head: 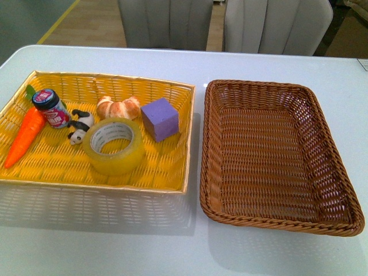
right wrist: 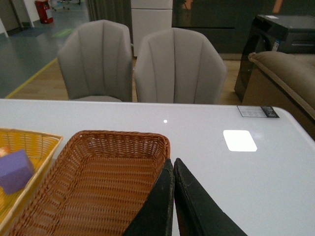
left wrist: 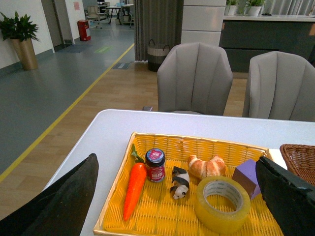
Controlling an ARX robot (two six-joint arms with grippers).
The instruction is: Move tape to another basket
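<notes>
The tape (head: 113,146), a wide yellowish roll with a white-grey core, lies flat in the bright yellow tray (head: 69,178) at its front right part. It also shows in the left wrist view (left wrist: 222,204). The dark brown wicker basket (head: 339,190) stands to the right of the tray and holds nothing; it also shows in the right wrist view (right wrist: 74,157). My left gripper (left wrist: 179,196) is open, raised and pointing nearly level, with the tape far below and ahead of its spread fingers (left wrist: 64,206). My right gripper (right wrist: 173,169) is shut and empty raised in front of the brown basket. Neither gripper shows in the front view.
The yellow tray also holds a toy carrot (head: 24,137), a small jar (head: 50,107), a panda figure (head: 79,126), a croissant (head: 118,107) and a purple block (head: 160,118). Two grey chairs (head: 167,23) stand behind the white table (head: 270,63).
</notes>
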